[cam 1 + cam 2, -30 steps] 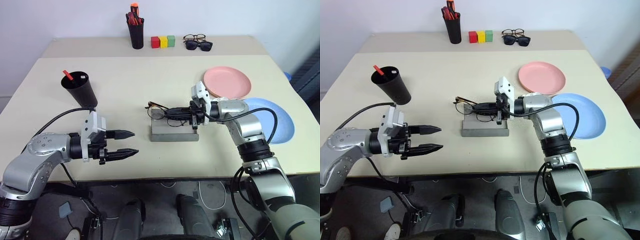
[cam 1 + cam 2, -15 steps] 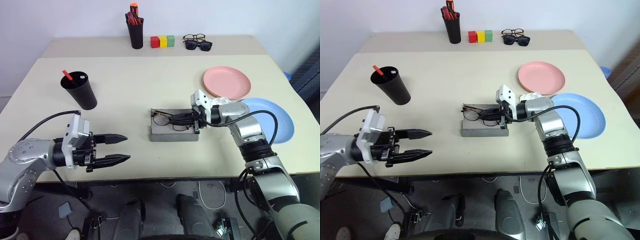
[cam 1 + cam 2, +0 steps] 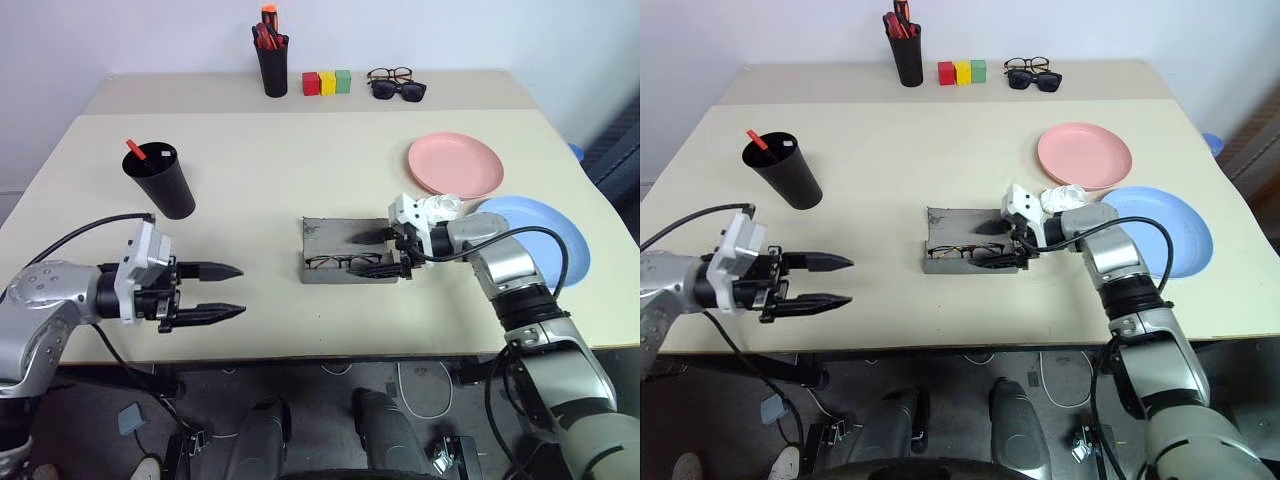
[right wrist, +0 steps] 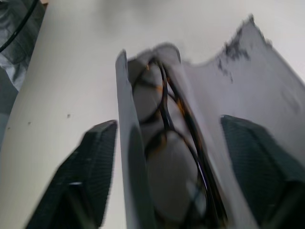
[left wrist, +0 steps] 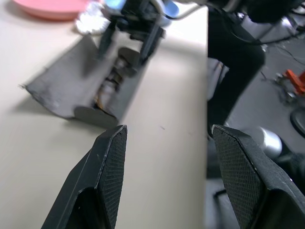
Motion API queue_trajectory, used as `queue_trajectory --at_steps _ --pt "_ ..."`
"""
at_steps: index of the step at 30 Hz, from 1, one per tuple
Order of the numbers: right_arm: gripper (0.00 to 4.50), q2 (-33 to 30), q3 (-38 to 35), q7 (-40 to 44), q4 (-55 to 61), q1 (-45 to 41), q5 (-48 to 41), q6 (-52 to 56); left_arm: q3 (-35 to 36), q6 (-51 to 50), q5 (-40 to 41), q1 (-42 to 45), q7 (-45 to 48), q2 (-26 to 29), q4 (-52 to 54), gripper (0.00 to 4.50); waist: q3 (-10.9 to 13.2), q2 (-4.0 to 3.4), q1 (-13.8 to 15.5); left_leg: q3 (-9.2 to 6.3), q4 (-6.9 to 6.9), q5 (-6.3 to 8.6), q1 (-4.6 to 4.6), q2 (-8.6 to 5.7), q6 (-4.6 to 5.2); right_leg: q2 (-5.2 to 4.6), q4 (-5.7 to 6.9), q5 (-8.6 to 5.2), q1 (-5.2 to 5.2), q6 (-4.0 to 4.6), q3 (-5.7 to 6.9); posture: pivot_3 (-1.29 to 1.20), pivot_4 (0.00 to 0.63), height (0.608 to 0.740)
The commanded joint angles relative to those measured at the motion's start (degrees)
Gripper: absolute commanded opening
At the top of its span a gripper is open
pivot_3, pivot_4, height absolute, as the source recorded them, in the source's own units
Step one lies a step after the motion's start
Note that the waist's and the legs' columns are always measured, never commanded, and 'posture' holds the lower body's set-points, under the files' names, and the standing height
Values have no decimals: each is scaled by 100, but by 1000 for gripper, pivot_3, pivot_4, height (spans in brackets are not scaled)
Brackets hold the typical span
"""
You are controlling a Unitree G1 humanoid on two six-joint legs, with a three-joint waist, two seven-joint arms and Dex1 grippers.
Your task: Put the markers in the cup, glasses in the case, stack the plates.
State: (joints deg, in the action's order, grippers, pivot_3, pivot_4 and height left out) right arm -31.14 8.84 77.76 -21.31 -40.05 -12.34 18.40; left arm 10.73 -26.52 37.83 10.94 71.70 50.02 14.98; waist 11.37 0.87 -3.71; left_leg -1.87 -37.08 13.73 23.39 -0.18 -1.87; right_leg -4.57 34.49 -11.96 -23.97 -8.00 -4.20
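Note:
The thin wire-rimmed glasses [image 3: 345, 262] lie folded in the trough of the open grey case [image 3: 328, 235] at the table's middle. My right gripper [image 3: 378, 253] is open at the case's right end. Its fingers straddle the trough in the right wrist view, with the glasses [image 4: 167, 157] lying free between them. My left gripper [image 3: 238, 290] hovers open and empty near the front left edge, pointing toward the case [image 5: 62, 81]. The black cup [image 3: 160, 182] stands at the left with a marker [image 3: 136, 151] in it. The pink plate [image 3: 455, 163] and the blue plate [image 3: 555, 238] lie side by side at the right.
On the back table stand a black pen holder [image 3: 271, 62] full of red-orange pens, three coloured blocks [image 3: 327, 82], and sunglasses beside another pair of spectacles [image 3: 396, 84]. A white crumpled wad [image 3: 440, 207] lies between my right wrist and the plates.
My right gripper lowered the glasses into the case, then opened and let them go. My left gripper drew back to the left, away from the case.

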Motion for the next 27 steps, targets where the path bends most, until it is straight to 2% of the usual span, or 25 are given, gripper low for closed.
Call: queue_trajectory --at_steps 1,4,7,11,14,19,22,27 --pt "3405 -503 -663 -105 1281 323 -612 609 -406 284 -528 697 -484 -327 -376 2895 1 -2 72 0 -2 0 1 -1 0 -1 2 7 0 -13 0 0 150 740" --pt "3405 -946 -1077 -295 2204 1018 -901 976 -811 387 -930 1302 -660 -609 -842 2895 -4 6 164 -1 -1 0 2 -2 0 -1 0 8 1 -16 0 0 150 740" --pt "3470 -1206 -1892 -661 3091 2219 -1000 582 -1367 790 -1583 2321 -871 -1155 -1880 2094 -8 14 296 -4 1 1 4 -4 2 0 -9 6 6 -18 4 0 150 740" --pt "3470 -1314 -2738 -913 3867 3571 -1213 389 -1724 1370 -2253 3572 -1233 -1908 -3400 39 -5 19 309 0 -16 1 13 -8 2 -3 -28 7 16 -19 2 0 150 740" --pt "3470 -1287 -3306 -977 4271 4667 -1254 217 -2042 2149 -2861 4449 -1283 -2326 -4801 39 -9 26 295 -2 -20 1 10 -9 2 -3 -36 6 26 -18 2 0 150 740" --pt "3470 -1092 -3961 -1174 4499 5992 -1093 -361 -2512 3244 -3668 5531 -1056 -2783 -6801 39 -8 29 248 4 -11 3 2 -8 5 -3 -37 -5 24 -2 -2 0 150 740" --pt "3470 -908 -4156 -1357 4542 6441 -1051 -690 -2798 3756 -4147 5929 -862 -2974 -7656 39 -6 31 257 4 -12 4 4 -8 5 -2 -40 -6 23 -3 -3 0 150 740" --pt "3470 -699 -4249 -1615 4468 6789 -975 -1195 -3021 4335 -4687 6359 -601 -3231 -8503 39 -3 39 280 5 -14 4 9 -8 5 -5 -44 -7 23 -3 -4 0 150 740"
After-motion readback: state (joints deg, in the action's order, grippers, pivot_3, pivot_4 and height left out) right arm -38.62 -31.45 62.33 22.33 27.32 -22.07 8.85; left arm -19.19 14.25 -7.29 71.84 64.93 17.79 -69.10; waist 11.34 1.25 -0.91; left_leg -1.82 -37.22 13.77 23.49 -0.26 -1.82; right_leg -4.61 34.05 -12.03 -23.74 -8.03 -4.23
